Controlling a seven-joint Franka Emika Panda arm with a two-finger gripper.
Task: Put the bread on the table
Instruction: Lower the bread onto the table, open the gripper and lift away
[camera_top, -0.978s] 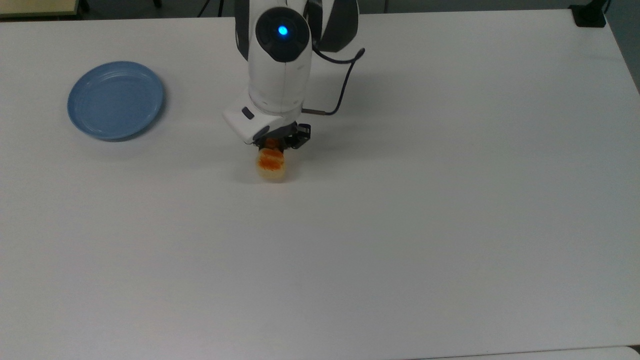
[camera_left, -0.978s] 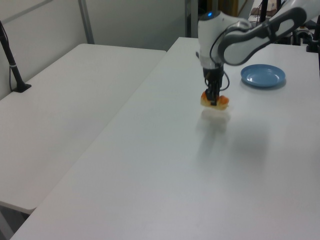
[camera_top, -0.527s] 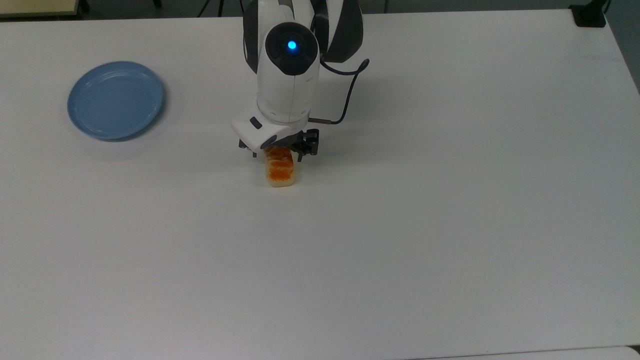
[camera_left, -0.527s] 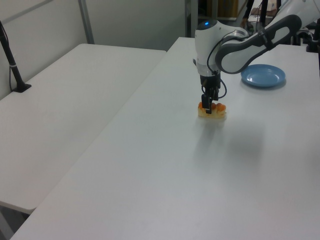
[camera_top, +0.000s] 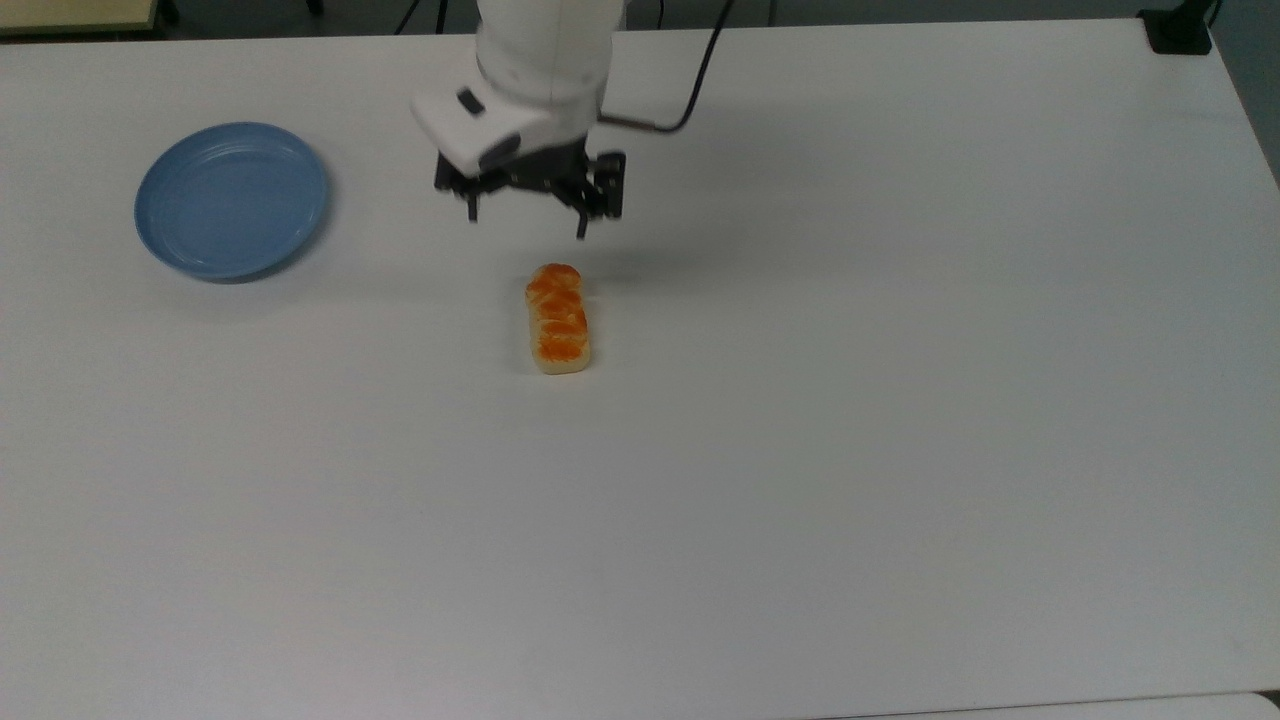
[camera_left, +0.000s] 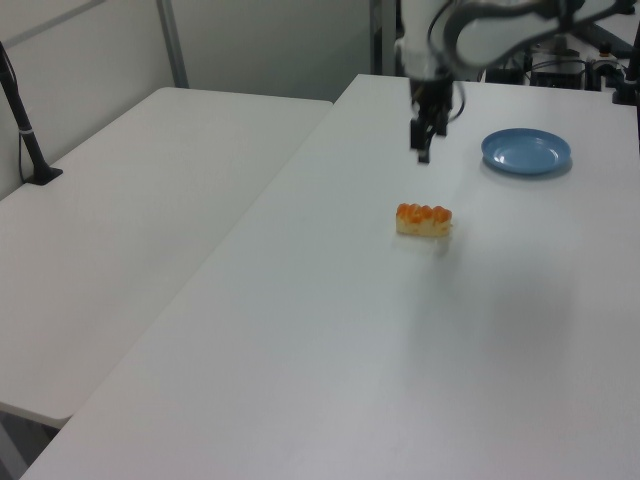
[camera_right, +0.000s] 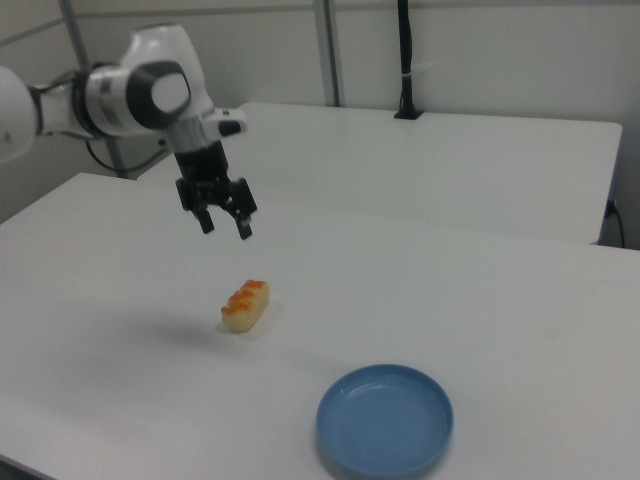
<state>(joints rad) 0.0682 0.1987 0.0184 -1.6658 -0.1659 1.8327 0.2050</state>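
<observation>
The bread (camera_top: 558, 318) lies flat on the white table (camera_top: 800, 450), its orange glazed top up; it also shows in the left view (camera_left: 424, 219) and the right view (camera_right: 245, 305). My gripper (camera_top: 526, 222) hangs open in the air above and behind the loaf, well apart from it, with nothing between its fingers. From the side the gripper (camera_left: 424, 152) is clearly higher than the bread, and the right view has the gripper (camera_right: 226, 229) up and to the loaf's left.
A round blue plate (camera_top: 232, 199) with nothing on it sits on the table toward the top view's left, also seen as the plate (camera_left: 526, 151) and the plate (camera_right: 385, 419). A second white table (camera_left: 120, 230) stands alongside. A black post (camera_right: 405, 60) rises at the back.
The gripper has let go of the bread, opened, and risen up and away toward the arm's base. The loaf now rests alone on the table.
</observation>
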